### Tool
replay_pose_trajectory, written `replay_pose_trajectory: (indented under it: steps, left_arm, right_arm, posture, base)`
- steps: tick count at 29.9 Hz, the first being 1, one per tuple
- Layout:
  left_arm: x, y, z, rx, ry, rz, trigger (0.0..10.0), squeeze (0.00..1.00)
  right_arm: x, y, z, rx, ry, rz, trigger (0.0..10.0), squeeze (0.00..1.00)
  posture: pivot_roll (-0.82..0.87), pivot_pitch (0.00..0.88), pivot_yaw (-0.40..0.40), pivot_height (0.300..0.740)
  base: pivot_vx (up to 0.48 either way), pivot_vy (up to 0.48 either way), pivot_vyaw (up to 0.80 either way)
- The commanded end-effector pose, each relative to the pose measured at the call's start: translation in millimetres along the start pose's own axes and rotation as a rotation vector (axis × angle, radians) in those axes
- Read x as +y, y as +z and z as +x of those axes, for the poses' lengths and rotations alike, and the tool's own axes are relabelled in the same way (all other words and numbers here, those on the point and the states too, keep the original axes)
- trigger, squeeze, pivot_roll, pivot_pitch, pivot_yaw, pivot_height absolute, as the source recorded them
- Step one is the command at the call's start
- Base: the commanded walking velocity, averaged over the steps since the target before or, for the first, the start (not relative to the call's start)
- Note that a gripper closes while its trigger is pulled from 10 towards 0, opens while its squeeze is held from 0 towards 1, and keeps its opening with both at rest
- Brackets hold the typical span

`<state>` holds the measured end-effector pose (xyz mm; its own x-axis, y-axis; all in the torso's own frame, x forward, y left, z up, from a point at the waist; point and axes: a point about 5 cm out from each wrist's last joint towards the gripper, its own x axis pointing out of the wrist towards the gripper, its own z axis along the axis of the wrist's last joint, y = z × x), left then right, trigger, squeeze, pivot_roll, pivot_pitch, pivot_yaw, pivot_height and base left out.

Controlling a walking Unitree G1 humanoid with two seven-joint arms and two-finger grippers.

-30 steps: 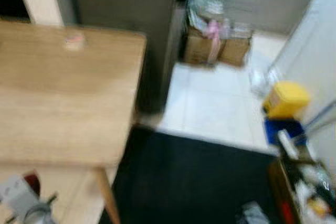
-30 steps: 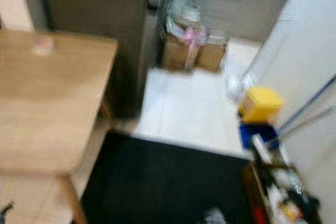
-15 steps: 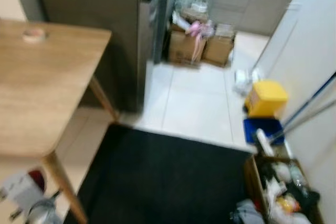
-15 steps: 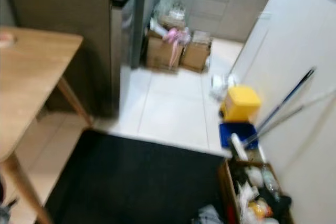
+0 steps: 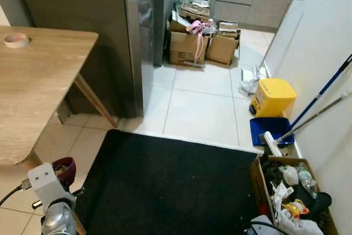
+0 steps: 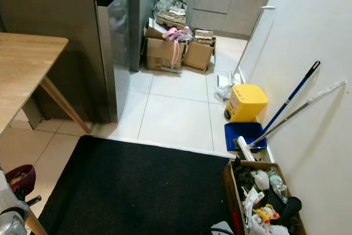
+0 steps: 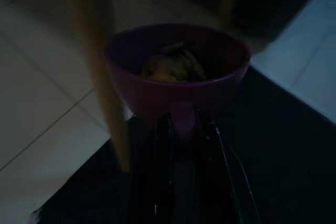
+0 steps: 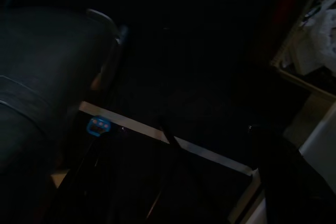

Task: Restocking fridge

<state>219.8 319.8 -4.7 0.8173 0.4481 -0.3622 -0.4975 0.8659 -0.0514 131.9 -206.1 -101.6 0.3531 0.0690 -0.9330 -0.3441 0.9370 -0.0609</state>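
carrying a dark red bowl (image 7: 177, 72) of food by its rim tab, the left gripper (image 7: 181, 129) is clamped on it at the lower left of the head view. the table leg (image 7: 100, 72) stands just beside the bowl; steer clear or it may tip. the fridge (image 5: 96, 31) is upper left. the right gripper's state cannot be told.

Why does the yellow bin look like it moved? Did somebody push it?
No. The yellow bin sits by the blue dustpan and the white wall, as before. The whole picture shifted together because the camera turned.
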Motion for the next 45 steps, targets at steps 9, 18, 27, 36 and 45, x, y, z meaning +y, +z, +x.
replay_pose_trajectory:
  steps: [9,18,27,36,45]
  left_arm:
    - [-75.4,10,-4.1,-0.078,-0.640,0.141,10.0,0.00]
    - [-122.0,24,-18.3,-0.150,-1.061,0.250,10.0,0.00]
    - [-184.2,44,-44.1,-0.307,-1.326,0.306,10.0,0.00]
    - [-207.1,40,-62.9,-0.325,-1.447,0.315,10.0,0.00]
    - [-204.8,42,-65.0,-0.321,-1.455,0.337,10.0,0.00]
  right_arm:
    - [-2.7,1,-0.3,0.001,-0.020,-0.015,10.0,0.00]
    - [-1.5,-1,-0.2,0.004,-0.019,-0.017,10.0,0.00]
    - [-2.5,-1,-0.5,0.004,-0.026,-0.013,10.0,0.00]
    - [-2.7,-1,-0.5,0.003,-0.029,-0.011,10.0,0.00]
    - [-2.3,-3,-0.6,0.004,-0.029,-0.009,10.0,0.00]
  posture:
    - [0.09,0.005,-0.105,0.740]
    - [0.09,0.007,-0.104,0.740]
    - [0.09,0.007,-0.103,0.740]
    - [0.08,0.005,-0.102,0.740]
    - [0.08,0.005,-0.102,0.740]
  base:
    - [0.000,0.000,0.00]
    - [0.000,0.000,0.00]
    - [0.063,0.000,0.00]
    - [0.351,0.000,0.00]
    - [0.402,0.000,0.00]
